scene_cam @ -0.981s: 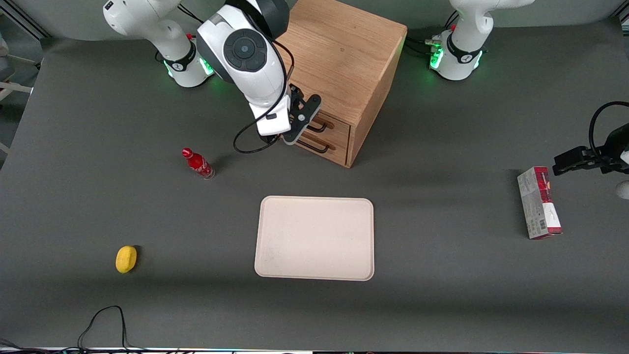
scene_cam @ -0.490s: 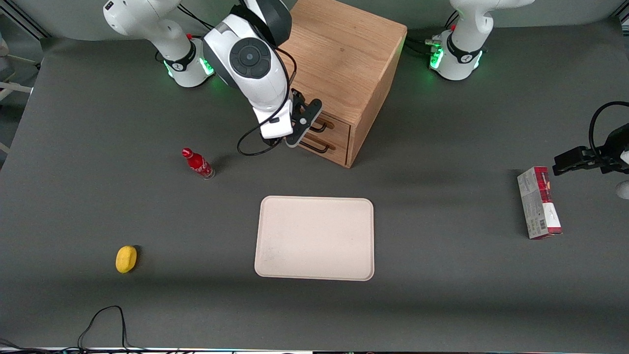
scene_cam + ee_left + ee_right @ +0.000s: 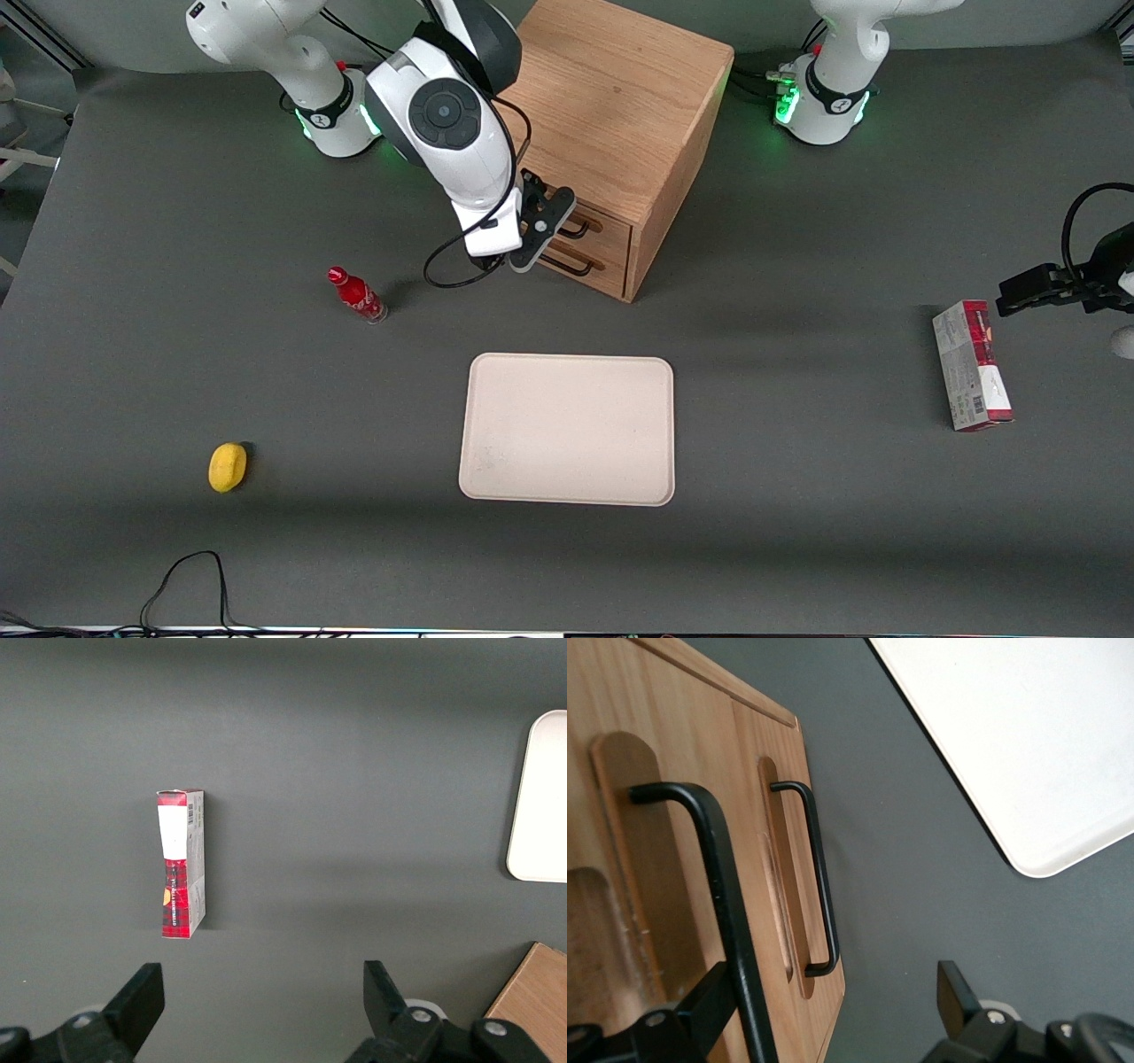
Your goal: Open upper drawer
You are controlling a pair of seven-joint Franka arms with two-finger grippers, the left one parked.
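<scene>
The light oak cabinet [image 3: 620,106] stands at the back middle of the table, its two drawers facing the front camera. The upper drawer [image 3: 611,232] [image 3: 673,744] looks shut, and its black bar handle [image 3: 578,229] [image 3: 713,868] runs close across the wrist camera. My gripper [image 3: 542,223] [image 3: 828,988] is right in front of that drawer and open. The handle bar passes over one finger [image 3: 700,1010]; the second finger [image 3: 955,988] stands apart over bare table. The lower drawer's handle [image 3: 819,868] lies just beside it, untouched.
A cream tray [image 3: 567,430] [image 3: 1028,735] lies nearer the front camera than the cabinet. A red bottle [image 3: 357,295] stands close beside my arm. A yellow fruit [image 3: 228,466] lies near the front edge. A red-and-white carton [image 3: 972,365] [image 3: 182,864] lies toward the parked arm's end.
My gripper has come down slightly at the upper drawer's front. The drawer has not visibly moved.
</scene>
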